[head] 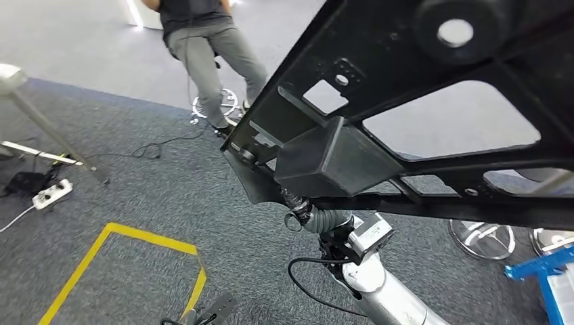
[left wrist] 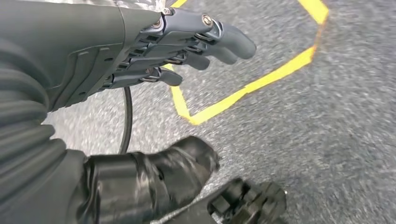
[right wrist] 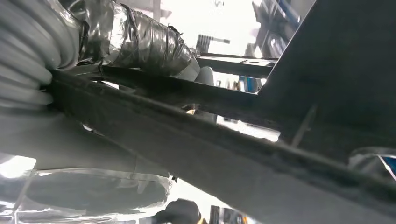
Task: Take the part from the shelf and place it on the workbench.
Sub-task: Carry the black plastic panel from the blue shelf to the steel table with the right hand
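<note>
One part: large black frame-like part (head: 433,108), flat panel with big cut-out openings, small square and round holes, and a box-shaped block on its underside; it spans the upper right of the head view, tilted, held up off the floor.
Part, close view: right wrist view shows a dark bar of the part (right wrist: 224,154) running slantwise just in front of the camera, with a wider dark plate joining it at one side.
Right hand: right hand (right wrist: 140,42) sits against the bar of the part, its tape-wrapped thumb lying over one edge; the fingers are hidden behind the part, so the grip reads as closed on the part, though exact finger placement cannot be told.
Right arm: silver forearm (head: 389,291) comes up from the bottom of the head view to the underside of the part, with a grey ribbed wrist cover and a boxed camera unit just beside it.
Left hand: left hand (left wrist: 154,51) hangs over the floor, fingers (left wrist: 224,39) stretched out straight and close together, holding nothing, thumb apart from them.
Floor: grey carpet (head: 169,203) with a yellow tape outline (head: 122,237); black cable lying loose across it.
Person: legs in grey trousers (head: 210,61) of someone sitting on a stool at the far edge of the carpet, well apart from the part.
Other: white power strip (head: 51,193) at the left; blue frame (head: 541,267) at the lower right edge.
</note>
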`<state>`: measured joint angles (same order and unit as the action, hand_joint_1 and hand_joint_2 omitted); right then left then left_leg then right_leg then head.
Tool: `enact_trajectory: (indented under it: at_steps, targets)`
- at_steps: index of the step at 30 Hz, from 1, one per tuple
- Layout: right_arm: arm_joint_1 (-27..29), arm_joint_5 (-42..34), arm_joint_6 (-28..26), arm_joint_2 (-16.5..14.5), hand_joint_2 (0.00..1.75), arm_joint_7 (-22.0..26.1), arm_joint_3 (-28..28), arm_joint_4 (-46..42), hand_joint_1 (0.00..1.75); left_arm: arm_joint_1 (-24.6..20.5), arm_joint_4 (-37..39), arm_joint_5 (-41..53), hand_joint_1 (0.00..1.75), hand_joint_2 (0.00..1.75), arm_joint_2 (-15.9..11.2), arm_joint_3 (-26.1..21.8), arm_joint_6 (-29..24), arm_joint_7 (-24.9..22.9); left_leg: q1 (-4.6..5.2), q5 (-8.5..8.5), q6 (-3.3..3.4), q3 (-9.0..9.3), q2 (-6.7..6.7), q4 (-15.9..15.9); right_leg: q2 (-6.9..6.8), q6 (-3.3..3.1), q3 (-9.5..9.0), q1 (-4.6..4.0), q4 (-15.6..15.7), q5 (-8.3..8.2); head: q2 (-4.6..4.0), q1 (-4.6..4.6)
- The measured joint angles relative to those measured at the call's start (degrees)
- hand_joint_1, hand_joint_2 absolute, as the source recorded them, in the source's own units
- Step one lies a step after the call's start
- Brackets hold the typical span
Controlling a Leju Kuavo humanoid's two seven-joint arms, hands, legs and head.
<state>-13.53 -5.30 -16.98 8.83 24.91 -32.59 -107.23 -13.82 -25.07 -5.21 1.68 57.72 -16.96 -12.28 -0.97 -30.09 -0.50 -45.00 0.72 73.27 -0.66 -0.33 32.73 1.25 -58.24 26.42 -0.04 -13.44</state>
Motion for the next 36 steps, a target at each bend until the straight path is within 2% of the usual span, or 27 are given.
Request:
enact_trajectory:
  at_steps: [1,2,3,5,7,9,10,12,14,15,16,17,18,19,20,21,22,23,25,26,27,29,31,32,33,34,36]
  targets:
    - [0.0,0.0,0.0,0.0,1.75,-0.1,0.0,0.0,1.75,0.1,0.0,0.0,0.0,1.75,0.0,0.0,0.0,0.0,-0.02,-0.05,-0.02,-0.51,-0.13,1.1,-0.85,-0.03,0.01,-0.08,0.0,0.08,0.0,0.01]
    - [0.0,0.0,0.0,0.0,1.75,-0.1,0.0,0.1,1.75,0.1,0.0,0.0,0.0,1.75,0.0,0.0,0.0,0.0,-0.01,0.9,0.05,0.21,-0.27,0.0,-1.66,-0.01,0.0,-0.15,-0.1,0.18,0.0,0.0]
    - [0.0,0.0,0.0,0.0,1.75,-0.2,0.0,0.1,1.75,0.1,0.0,0.0,0.0,1.75,0.0,0.0,0.0,0.0,0.03,2.41,0.22,1.91,-0.64,-2.9,-2.39,0.06,-0.05,-0.22,-0.2,0.31,0.0,0.0]
    - [0.0,0.0,0.0,0.0,1.75,-0.2,0.0,0.2,1.75,0.0,0.0,0.1,0.0,1.75,0.0,0.0,0.0,0.0,0.61,4.83,0.94,6.2,-2.99,-10.4,-3.76,0.4,-0.23,-0.46,-0.3,0.68,0.0,-0.01]
    - [-0.1,0.0,0.0,0.0,1.75,-0.2,0.0,0.2,1.75,-0.2,0.0,0.2,0.0,1.75,0.0,0.0,0.0,0.0,1.3,5.2,1.83,8.12,-4.4,-14.0,-4.81,0.89,-0.42,-0.73,-0.4,1.02,0.0,0.25]
    - [-0.1,0.1,0.0,0.0,1.75,-0.2,0.0,0.1,1.75,-0.1,0.0,0.2,0.0,1.75,-0.1,0.0,0.1,-0.1,1.38,5.28,2.51,8.26,-3.2,-14.3,-5.77,1.49,-0.71,-0.85,-0.3,1.31,0.0,0.63]
    - [-0.2,0.1,0.0,0.0,1.75,-0.3,0.1,0.1,1.75,-0.1,0.1,0.2,0.0,1.75,-0.1,0.0,0.1,-0.1,1.24,5.38,2.79,8.44,-2.54,-14.6,-5.44,1.86,-0.84,-0.76,-0.4,1.66,0.0,0.84]
    - [-0.3,0.1,0.0,0.0,1.75,-0.2,0.1,0.1,1.75,-0.1,0.1,0.3,0.0,1.75,-0.1,0.0,0.1,-0.2,0.85,5.66,3.39,8.88,-1.39,-15.2,-2.94,2.38,0.18,-0.55,-3.3,3.78,0.0,1.47]
    - [-0.2,0.1,0.0,0.0,1.75,-0.2,0.1,0.1,1.75,-0.2,0.1,0.4,0.0,1.75,-0.1,0.0,0.1,-0.2,0.79,5.69,3.76,8.95,-0.21,-15.3,-0.25,2.53,3.61,-0.47,-10.7,7.38,0.0,2.29]
    - [-0.1,0.1,0.0,0.0,1.75,-0.2,0.1,0.2,1.75,-0.2,0.1,0.4,0.0,1.75,0.0,0.0,0.1,-0.2,0.79,5.68,3.85,8.96,0.44,-15.3,0.23,2.57,5.57,-0.46,-14.5,8.71,0.0,2.56]
    - [0.0,0.1,0.0,0.0,1.75,-0.3,0.1,0.2,1.75,-0.2,0.1,0.4,0.0,1.75,0.0,0.0,0.1,-0.2,0.79,5.66,3.87,8.98,1.14,-15.2,0.45,2.62,7.1,-0.42,-17.1,9.29,0.0,2.75]
    - [0.0,0.1,0.0,0.0,1.75,-0.3,0.1,0.2,1.75,-0.1,0.1,0.4,0.0,1.75,0.0,0.0,0.1,-0.2,0.76,5.62,3.85,9.01,1.91,-15.1,0.53,2.67,7.57,-0.3,-17.4,8.48,0.0,2.92]
    - [0.0,0.1,0.0,0.0,1.75,-0.3,0.1,0.3,1.75,-0.1,0.1,0.4,0.0,1.75,0.0,0.0,0.1,-0.2,0.7,5.55,3.76,9.07,2.71,-15.0,0.63,2.74,6.92,-0.13,-15.4,6.55,0.0,3.08]
    - [0.0,0.1,0.0,0.0,1.75,-0.3,0.1,0.3,1.75,-0.1,0.1,0.4,0.0,1.75,0.0,0.0,0.1,-0.2,0.6,5.4,3.59,9.11,3.54,-14.7,1.13,2.83,5.37,0.13,-11.6,3.98,0.0,3.28]
    - [0.0,0.1,0.0,0.0,1.75,-0.3,0.1,0.3,1.75,-0.1,0.1,0.4,0.0,1.75,0.0,0.0,0.1,-0.2,0.55,5.22,3.32,9.03,4.36,-14.4,2.43,2.9,3.64,0.42,-7.5,2.04,0.0,3.55]
    - [0.0,0.1,0.0,0.0,1.75,-0.3,0.1,0.3,1.75,-0.2,0.1,0.4,0.0,1.75,0.0,0.0,0.1,-0.2,0.51,5.08,3.0,8.78,5.07,-14.0,3.75,2.89,2.25,0.65,-4.2,0.94,0.01,3.81]
    - [0.0,0.1,0.0,0.0,1.75,-0.3,0.2,0.3,1.75,-0.2,0.1,0.4,0.0,1.75,0.0,0.0,0.1,-0.2,0.46,5.07,2.64,8.45,5.68,-13.8,4.82,2.81,1.4,0.74,-2.2,0.58,0.01,4.08]
    - [0.0,0.1,0.0,0.0,1.75,-0.3,0.2,0.3,1.75,-0.2,0.1,0.4,0.0,1.75,0.0,0.0,0.1,-0.2,0.41,5.18,2.28,8.11,6.28,-13.8,5.4,2.59,1.17,0.68,-1.7,0.91,0.02,4.29]
    - [0.0,0.1,0.0,0.0,1.75,-0.3,0.2,0.3,1.75,0.0,0.1,0.4,0.0,1.75,0.0,0.0,0.1,-0.2,0.19,5.47,1.62,7.64,7.03,-13.9,4.34,1.91,0.99,0.57,-1.4,0.7,0.02,4.52]
    - [-0.1,0.1,0.1,0.0,1.75,-0.3,0.2,0.3,1.75,0.1,0.1,0.5,0.0,1.75,-0.1,0.0,0.1,-0.2,0.26,5.2,1.35,7.33,6.24,-13.4,3.69,1.47,0.85,0.62,-1.2,0.62,0.02,4.48]
    - [-0.1,0.1,0.1,-0.1,1.75,-0.3,0.2,0.3,1.75,0.1,0.1,0.5,0.0,1.75,-0.1,0.0,0.1,-0.2,0.33,4.39,1.1,6.59,4.78,-12.0,2.93,1.02,0.68,0.68,-1.1,0.56,0.02,4.42]
    - [-0.1,0.1,0.2,-0.2,1.75,-0.2,0.3,0.3,1.75,-0.1,0.1,0.5,0.0,1.75,-0.1,0.0,0.1,-0.2,0.46,1.47,0.7,3.63,1.33,-5.9,1.33,0.36,0.39,0.47,-0.9,0.67,0.02,4.27]
    - [0.0,0.1,0.2,-0.2,1.75,-0.3,0.3,0.3,1.75,-0.1,0.1,0.5,0.0,1.75,-0.1,0.0,0.1,-0.2,0.33,-0.94,0.5,0.15,0.12,0.8,-0.41,0.06,0.27,0.12,-1.0,0.86,0.02,4.26]
    - [0.0,0.1,0.2,-0.2,1.75,-0.3,0.3,0.3,1.75,0.0,0.1,0.5,0.0,1.75,-0.1,0.0,0.1,-0.2,0.31,-0.89,0.51,-0.51,-0.08,2.0,-1.29,0.0,0.2,-0.02,-1.0,0.98,0.02,4.26]
    - [0.0,0.1,0.2,-0.2,1.75,-0.3,0.3,0.3,1.75,0.0,0.1,0.5,0.0,1.75,-0.1,0.0,0.1,-0.2,0.31,0.28,0.62,0.15,-0.25,0.7,-2.07,0.0,0.1,-0.13,-1.0,1.1,0.02,4.26]
    - [0.0,0.1,0.2,-0.2,1.75,-0.3,0.3,0.3,1.75,0.0,0.1,0.5,0.0,1.75,-0.1,0.0,0.1,-0.2,0.37,2.16,0.84,1.95,-0.66,-2.6,-2.83,0.05,-0.08,-0.22,-1.0,1.27,0.02,4.26]
    - [-0.1,0.1,0.2,-0.3,1.75,-0.3,0.3,0.3,1.75,-0.1,0.1,0.5,0.0,1.75,-0.2,0.0,0.1,-0.2,0.95,4.73,1.52,6.05,-2.98,-10.3,-4.14,0.32,-0.44,-0.51,-1.0,1.65,0.02,4.27]
